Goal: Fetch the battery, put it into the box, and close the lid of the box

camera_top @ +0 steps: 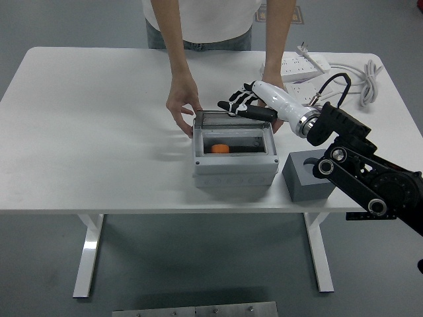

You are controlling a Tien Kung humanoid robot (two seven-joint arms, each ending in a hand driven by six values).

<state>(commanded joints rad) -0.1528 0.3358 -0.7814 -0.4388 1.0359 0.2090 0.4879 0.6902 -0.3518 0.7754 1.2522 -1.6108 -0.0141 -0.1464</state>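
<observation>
I am pressing my right robot hand (243, 105), fingers spread and grasping nothing, on the clear hinged lid (231, 119) of the grey plastic box (234, 162) (orange-tipped battery (220, 148) lying inside), while a person's hand (182, 105) is steadying the box.
</observation>
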